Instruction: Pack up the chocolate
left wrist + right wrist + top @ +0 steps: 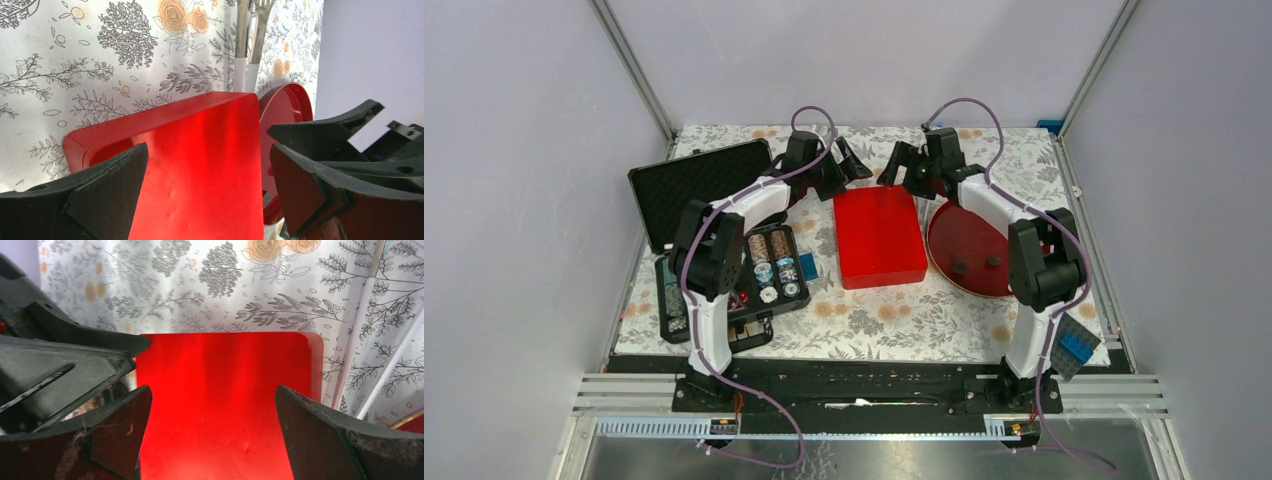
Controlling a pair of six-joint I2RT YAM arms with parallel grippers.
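A closed red box (879,237) lies in the middle of the flowered cloth. Two dark chocolate lumps (959,267) sit on the round red plate (944,232) to its right. My left gripper (852,160) and right gripper (904,166) hover side by side over the box's far edge, both open and empty. In the left wrist view the box lid (200,165) lies between the open fingers (207,195), with the plate (282,107) beyond. In the right wrist view the lid (225,390) fills the gap of the gripper (212,435). The box's inside is hidden.
An open black case (686,185) with round striped chips (769,262) stands at the left. A blue block on a grey pad (1074,348) lies at the near right. Two white-handled utensils (247,45) lie on the cloth past the box.
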